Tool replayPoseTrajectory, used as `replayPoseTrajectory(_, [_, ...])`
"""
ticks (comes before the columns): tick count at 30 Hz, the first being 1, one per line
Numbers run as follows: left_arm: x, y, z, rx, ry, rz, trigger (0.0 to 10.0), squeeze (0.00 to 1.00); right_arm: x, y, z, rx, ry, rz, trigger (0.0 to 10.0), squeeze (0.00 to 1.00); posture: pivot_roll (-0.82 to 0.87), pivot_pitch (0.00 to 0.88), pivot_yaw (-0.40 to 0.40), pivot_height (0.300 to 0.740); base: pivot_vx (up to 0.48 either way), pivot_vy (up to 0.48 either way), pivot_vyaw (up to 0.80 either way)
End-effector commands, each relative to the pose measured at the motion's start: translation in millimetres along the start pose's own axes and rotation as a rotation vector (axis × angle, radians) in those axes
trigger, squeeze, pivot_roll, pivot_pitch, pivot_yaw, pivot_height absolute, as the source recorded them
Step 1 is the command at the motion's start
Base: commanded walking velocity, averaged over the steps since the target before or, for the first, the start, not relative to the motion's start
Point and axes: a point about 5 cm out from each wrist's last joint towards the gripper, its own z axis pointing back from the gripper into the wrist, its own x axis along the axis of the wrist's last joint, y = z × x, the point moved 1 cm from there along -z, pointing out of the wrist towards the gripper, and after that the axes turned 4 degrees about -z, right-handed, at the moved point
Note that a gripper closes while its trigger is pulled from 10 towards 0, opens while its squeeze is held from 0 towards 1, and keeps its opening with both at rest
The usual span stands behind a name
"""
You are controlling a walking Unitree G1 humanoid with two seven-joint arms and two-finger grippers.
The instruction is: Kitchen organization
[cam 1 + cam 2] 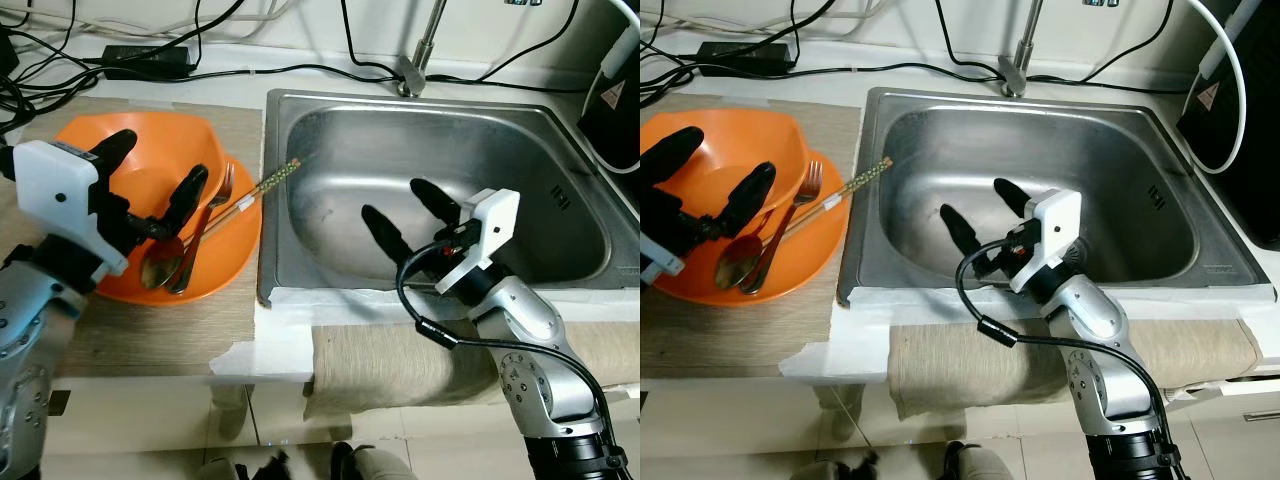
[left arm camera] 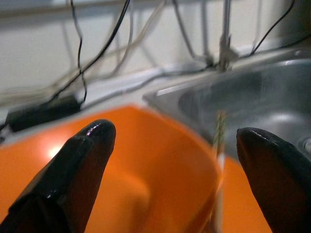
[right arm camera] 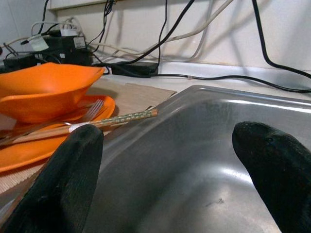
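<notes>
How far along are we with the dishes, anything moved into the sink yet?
Nothing looks moved yet: the sink basin holds no dishes. In hand: the left tool is open over the orange bowl, gripping nothing; the right tool hangs open above the sink. Left: the bowl, orange plate, spoon, fork and chopsticks, all on the counter mat.

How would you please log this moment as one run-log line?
left tool: open over orange bowl | right tool: open above sink | fork, spoon, chopsticks: on orange plate
</notes>
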Motion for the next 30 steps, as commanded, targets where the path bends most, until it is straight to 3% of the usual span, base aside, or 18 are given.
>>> replayPoseTrajectory(1, [-3,13.1,3.3,0.043,0.035,0.000,10.0,0.00,-1,-2.3,2.9,0.005,0.017,-0.010,10.0,0.00,-0.07,0.132,-0.104,0.740,0.000,0.000,0.00])
replayPoseTrajectory(3, [-4,19.2,4.0,0.071,0.044,0.006,10.0,0.00,-2,-2.4,3.3,0.007,0.019,-0.010,10.0,0.00,-0.07,0.132,-0.105,0.740,0.000,0.000,0.00])
replayPoseTrajectory(4, [-7,36.8,6.8,0.152,0.077,0.019,10.0,0.00,-2,-1.7,4.4,0.015,0.023,-0.009,10.0,0.00,-0.07,0.131,-0.104,0.740,0.000,0.000,0.00])
replayPoseTrajectory(5, [-7,42.3,8.1,0.171,0.081,0.045,10.0,0.00,-2,-1.4,4.7,0.016,0.024,-0.008,10.0,0.00,-0.07,0.130,-0.103,0.740,0.000,0.000,0.00])
replayPoseTrajectory(6, [-6,45.6,9.3,0.179,0.083,0.067,10.0,0.69,-2,-1.4,4.9,0.018,0.025,-0.008,10.0,0.00,-0.07,0.130,-0.103,0.740,0.000,0.000,0.00])
replayPoseTrajectory(8, [-4,47.5,10.2,0.179,0.070,0.079,10.0,0.69,-3,-1.3,5.0,0.019,0.026,-0.008,10.0,0.00,-0.07,0.130,-0.103,0.740,0.000,0.000,0.00])
replayPoseTrajectory(9, [0,48.7,10.4,0.171,0.041,0.119,10.0,1.00,-3,-1.4,5.3,0.020,0.026,-0.006,10.0,0.00,-0.07,0.132,-0.102,0.740,0.000,0.000,0.00])
replayPoseTrajectory(10, [6,49.1,10.5,0.148,0.014,0.168,10.0,1.00,-2,-1.5,5.9,0.023,0.027,-0.004,10.0,0.00,-0.07,0.129,-0.098,0.740,0.000,0.000,0.00])
replayPoseTrajectory(14, [3,51.8,9.5,0.154,0.049,0.195,10.0,0.98,-1,-0.6,7.4,0.030,0.022,-0.004,10.0,0.00,-0.07,0.129,-0.097,0.740,0.000,0.000,0.00])
replayPoseTrajectory(15, [0,54.7,8.9,0.168,0.073,0.195,10.0,0.40,-1,-0.2,8.0,0.034,0.020,-0.002,10.0,0.00,-0.08,0.128,-0.096,0.740,0.000,0.000,0.00])
replayPoseTrajectory(16, [0,54.7,8.9,0.168,0.073,0.195,10.0,0.40,-1,-0.2,8.0,0.034,0.020,-0.002,10.0,0.00,-0.08,0.128,-0.096,0.740,0.000,0.000,0.00])
replayPoseTrajectory(17, [-4,57.2,8.8,0.176,0.117,0.178,10.0,0.00,0,0.0,8.6,0.038,0.019,-0.001,10.0,0.00,-0.08,0.128,-0.097,0.740,0.000,0.000,0.00])
replayPoseTrajectory(19, [-18,64.3,10.8,0.203,0.232,0.146,10.0,0.00,0,0.4,9.7,0.043,0.017,0.000,10.0,0.00,-0.08,0.124,-0.093,0.740,0.000,0.000,0.00])
replayPoseTrajectory(20, [-20,67.4,11.0,0.222,0.243,0.148,10.0,0.00,0,0.8,9.9,0.045,0.016,0.000,10.0,0.00,-0.08,0.124,-0.093,0.740,0.000,0.000,0.00])
replayPoseTrajectory(26, [-15,89.6,11.4,0.341,0.222,0.142,10.0,0.00,0,4.6,10.2,0.062,0.010,-0.006,10.0,0.00,-0.08,0.126,-0.092,0.740,0.000,0.000,0.00])
replayPoseTrajectory(30, [-13,96.8,13.4,0.358,0.221,0.173,10.0,0.00,0,6.7,10.6,0.071,0.008,-0.010,10.0,0.00,-0.08,0.130,-0.089,0.740,0.000,0.000,0.00])
